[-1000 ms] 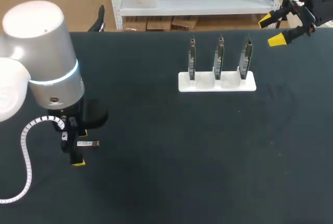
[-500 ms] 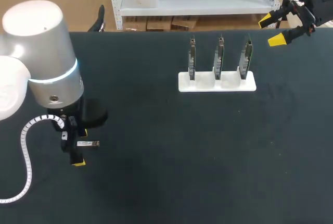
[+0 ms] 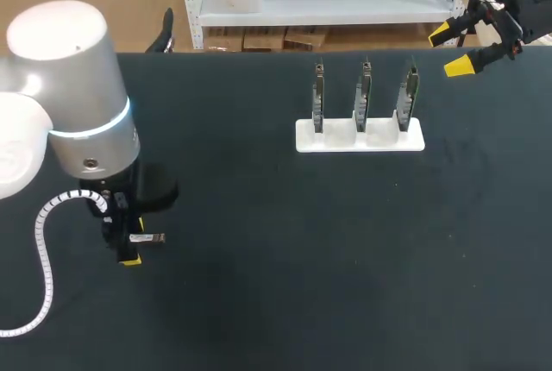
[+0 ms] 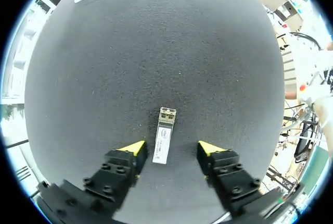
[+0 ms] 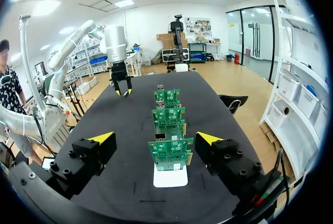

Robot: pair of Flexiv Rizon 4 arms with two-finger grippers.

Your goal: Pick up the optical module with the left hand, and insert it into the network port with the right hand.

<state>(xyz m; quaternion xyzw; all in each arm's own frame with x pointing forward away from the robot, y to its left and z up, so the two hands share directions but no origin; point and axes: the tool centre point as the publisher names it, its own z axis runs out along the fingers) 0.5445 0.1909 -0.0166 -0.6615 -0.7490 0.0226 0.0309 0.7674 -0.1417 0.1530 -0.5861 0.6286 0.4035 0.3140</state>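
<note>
The step in hand is the pick-up. On the table (image 3: 259, 302), well apart from the boards (image 3: 360, 99), the left gripper (image 4: 171, 150) stands low with its fingers apart. The right gripper (image 5: 156, 137) hangs behind the boards, also spread. The module (image 4: 164, 141) lies flat between the left fingers, not touched, so I think they must close on its sides.

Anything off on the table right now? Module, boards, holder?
Nothing stands out. The optical module lies flat on the table between the left gripper's open jaws, a little nearer one, touching neither. The three circuit boards stand upright in the white holder. The right gripper sits at the far corner, jaws open, empty.
</note>
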